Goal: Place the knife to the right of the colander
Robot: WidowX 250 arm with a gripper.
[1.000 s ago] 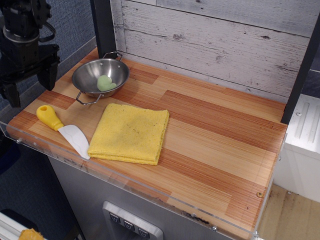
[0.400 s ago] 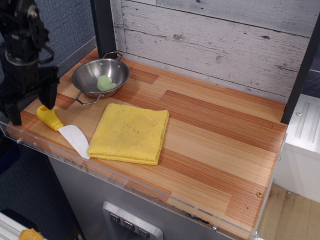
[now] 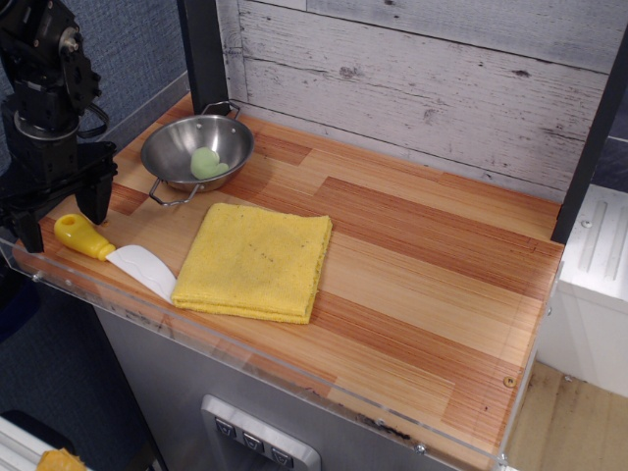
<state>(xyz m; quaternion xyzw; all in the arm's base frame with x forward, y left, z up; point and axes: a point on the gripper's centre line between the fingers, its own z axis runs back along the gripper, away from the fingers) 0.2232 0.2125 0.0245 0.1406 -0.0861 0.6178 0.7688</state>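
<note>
The knife lies at the front left corner of the wooden counter, with its yellow handle (image 3: 77,235) to the left and its white blade (image 3: 143,269) pointing right toward the cloth. My black gripper (image 3: 62,225) is low over the handle's end. It is open, with one finger (image 3: 26,232) left of the handle and the other finger (image 3: 97,200) behind it. The steel colander (image 3: 173,143) stands behind the knife at the back left, with a pale green object (image 3: 205,162) inside.
A folded yellow cloth (image 3: 254,261) lies right of the knife and in front of the colander. A black post (image 3: 201,49) and a white plank wall (image 3: 422,88) stand behind the counter. A clear lip (image 3: 88,296) runs along the front edge.
My gripper has come down from above the counter's left edge to the knife handle. The knife has turned a little, and its handle has shifted left and toward the front.
</note>
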